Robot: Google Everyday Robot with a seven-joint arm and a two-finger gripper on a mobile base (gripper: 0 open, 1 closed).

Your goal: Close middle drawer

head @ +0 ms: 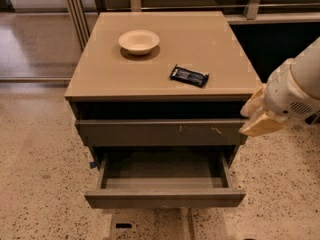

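Observation:
The middle drawer (165, 198) is pulled far out at the bottom of the olive-grey cabinet. Its flat, unscratched front faces me, and its inside (162, 166) holds nothing that I can see. Above it sits a taller drawer front with pale scratch marks (160, 132), pushed nearly in. My gripper (259, 118), beige at the end of a white arm, hangs at the cabinet's right front corner. It is level with the scratched front, above and to the right of the open drawer, and touches neither.
On the cabinet top (100, 74) stand a cream bowl (139, 41) and a black snack packet (189, 76). Speckled floor (40, 174) surrounds the cabinet. A metal post (75, 14) stands at the back left, and a dark panel (280, 44) lies behind the arm.

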